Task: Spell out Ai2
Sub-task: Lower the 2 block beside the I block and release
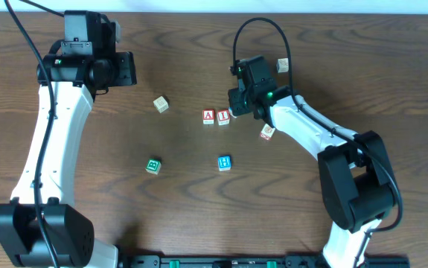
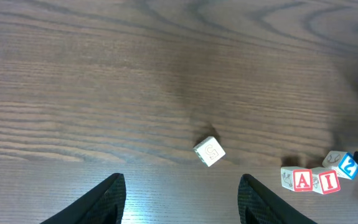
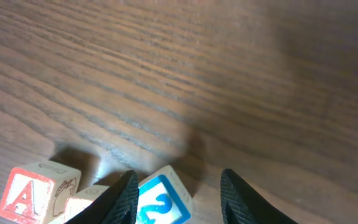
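Observation:
A red letter A block (image 1: 208,116) and a red letter I block (image 1: 223,116) stand side by side at mid-table. They also show in the left wrist view as A (image 2: 302,180) and I (image 2: 329,181). A blue number 2 block (image 3: 161,200) sits tilted just right of the I block, and shows in the left wrist view too (image 2: 348,165). My right gripper (image 3: 177,175) is open around the 2 block, which lies against its left finger with a gap on the right. In the overhead view this gripper (image 1: 237,106) covers the block. My left gripper (image 2: 182,199) is open and empty, far left (image 1: 124,68).
Loose blocks lie around: a cream block (image 1: 161,103) left of the word, a green one (image 1: 152,165), a blue one (image 1: 225,163), a red-marked one (image 1: 267,132) by the right arm, and another (image 1: 283,65) at the back.

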